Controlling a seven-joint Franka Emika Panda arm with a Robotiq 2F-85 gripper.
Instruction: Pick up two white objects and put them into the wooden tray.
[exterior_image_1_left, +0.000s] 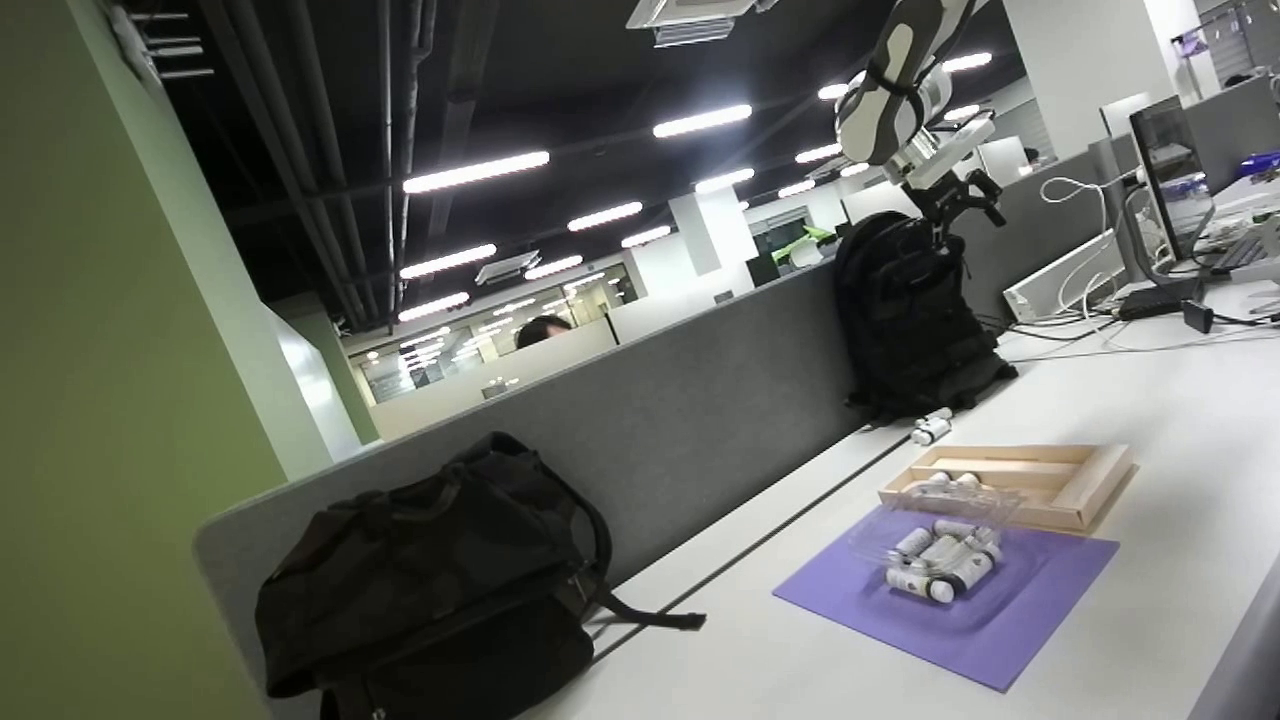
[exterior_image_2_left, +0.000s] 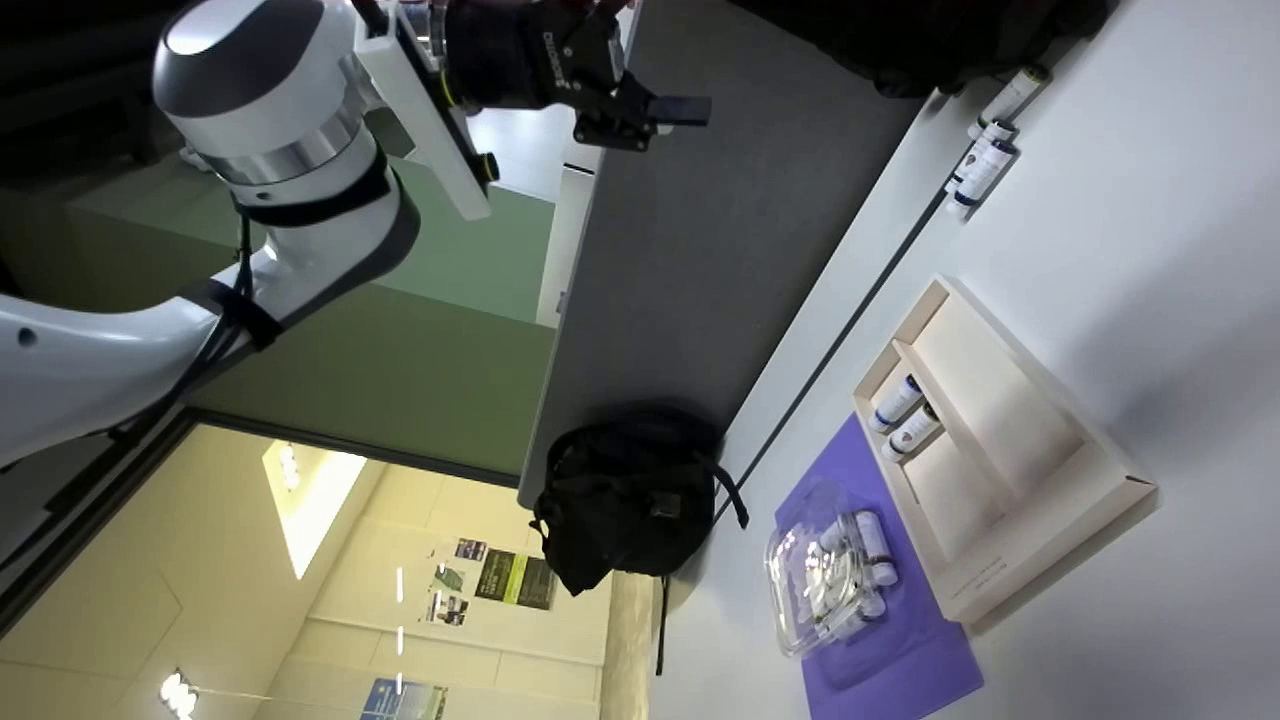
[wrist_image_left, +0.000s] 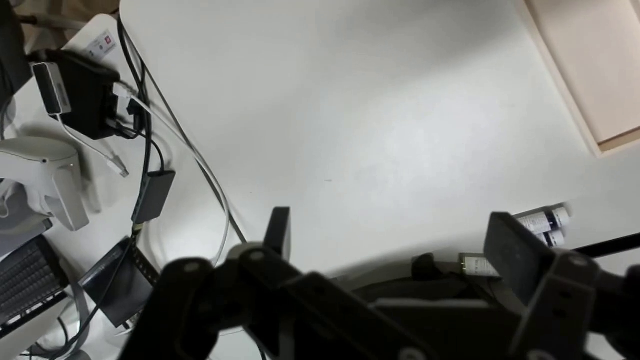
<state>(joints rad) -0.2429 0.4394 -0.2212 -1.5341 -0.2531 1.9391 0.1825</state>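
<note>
The light wooden tray (exterior_image_1_left: 1095, 485) lies on the white desk; it also shows in an exterior view (exterior_image_2_left: 1050, 550) and at the wrist view's upper right (wrist_image_left: 560, 80). Two white bottles (exterior_image_2_left: 897, 402) (exterior_image_2_left: 913, 433) lie in its narrow compartment. Three more white bottles (exterior_image_2_left: 1012, 97) (exterior_image_2_left: 970, 160) (exterior_image_2_left: 985, 177) lie on the desk beyond the tray, near a black backpack; the wrist view shows them partly behind a finger (wrist_image_left: 535, 222). My gripper (wrist_image_left: 392, 232) is open and empty, high above the desk; both exterior views show it (exterior_image_1_left: 968, 215) (exterior_image_2_left: 680, 112).
A purple mat (exterior_image_1_left: 1040, 600) beside the tray bears a clear plastic box (exterior_image_2_left: 785, 605) and several white bottles. A grey divider (exterior_image_1_left: 720, 400) runs along the desk. Black backpacks (exterior_image_1_left: 910, 320) (exterior_image_1_left: 440, 580) stand against it. Cables (wrist_image_left: 200, 160) and a monitor (exterior_image_1_left: 1170, 180) are at one end.
</note>
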